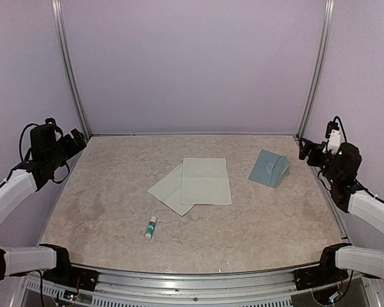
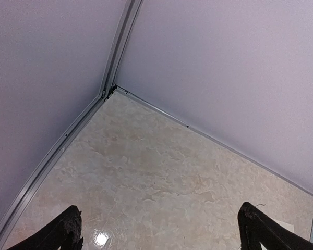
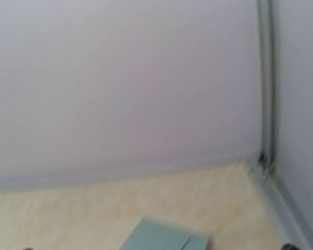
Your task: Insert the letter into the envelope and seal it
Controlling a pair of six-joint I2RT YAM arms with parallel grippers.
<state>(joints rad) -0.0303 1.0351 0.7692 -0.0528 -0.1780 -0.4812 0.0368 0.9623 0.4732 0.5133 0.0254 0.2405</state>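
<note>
The letter lies flat at the table's middle, a pale off-white sheet overlapping a second pale sheet turned at an angle. The teal envelope rests to its right with its flap partly raised; its far corner shows in the right wrist view as the envelope, blurred. My left gripper hovers at the far left edge, open, fingers wide apart over bare table. My right gripper hangs at the far right edge beside the envelope, open and holding nothing.
A small white-and-green glue stick lies in front of the papers, toward the left. Lilac walls with metal corner posts close in the table on three sides. The table's metal front rail runs between the arm bases.
</note>
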